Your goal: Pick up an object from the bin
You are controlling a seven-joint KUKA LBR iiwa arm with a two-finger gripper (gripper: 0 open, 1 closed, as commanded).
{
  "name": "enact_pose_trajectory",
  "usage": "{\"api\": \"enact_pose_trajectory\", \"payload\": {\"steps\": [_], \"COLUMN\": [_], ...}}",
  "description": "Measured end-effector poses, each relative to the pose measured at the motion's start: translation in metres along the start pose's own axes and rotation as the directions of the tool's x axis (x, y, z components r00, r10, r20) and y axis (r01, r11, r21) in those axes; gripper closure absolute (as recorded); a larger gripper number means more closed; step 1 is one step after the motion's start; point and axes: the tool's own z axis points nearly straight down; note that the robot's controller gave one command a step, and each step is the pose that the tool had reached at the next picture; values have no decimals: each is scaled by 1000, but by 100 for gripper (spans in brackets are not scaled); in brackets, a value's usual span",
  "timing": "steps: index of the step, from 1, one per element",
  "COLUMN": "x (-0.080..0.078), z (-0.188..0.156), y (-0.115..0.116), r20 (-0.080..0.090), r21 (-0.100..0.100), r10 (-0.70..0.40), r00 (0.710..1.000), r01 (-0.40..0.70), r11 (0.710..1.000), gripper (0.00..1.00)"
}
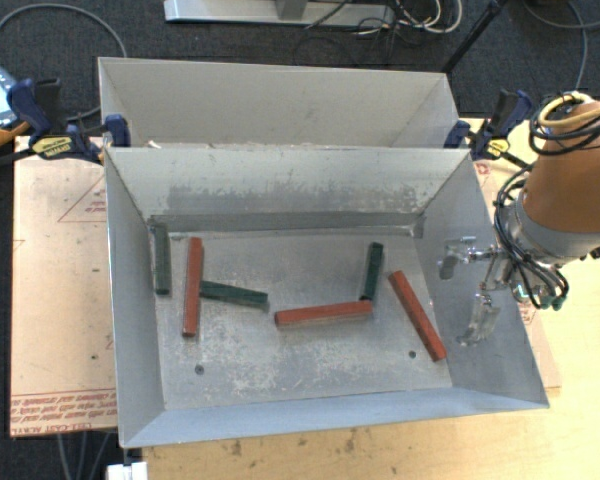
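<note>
My gripper (461,300) hangs over the bin's right sloping wall, open, with nothing between its metal fingers. The closest loose thing is a red bar (416,315) lying slantwise on the floor just to the gripper's left, apart from it. A short dark green bar (371,271) lies almost upright left of that red bar's top end. Another red bar (323,314) lies nearly level at the green bar's foot, near the middle of the floor.
On the left half of the floor lie a dark green bar (233,294), an upright red bar (192,288) and a green bar (161,260) against the left wall. The arm with its orange cover stands above the bin's right rim.
</note>
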Motion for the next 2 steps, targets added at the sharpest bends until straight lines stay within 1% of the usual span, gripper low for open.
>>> {"api": "enact_pose_trajectory", "payload": {"steps": [1, 2], "x": [17, -1], "z": [135, 52], "y": [17, 95], "r20": [9, 19], "r21": [3, 3], "r10": [-362, -327], "r00": [932, 945], "r01": [362, 327], "r11": [932, 945], "gripper": [0, 0]}}
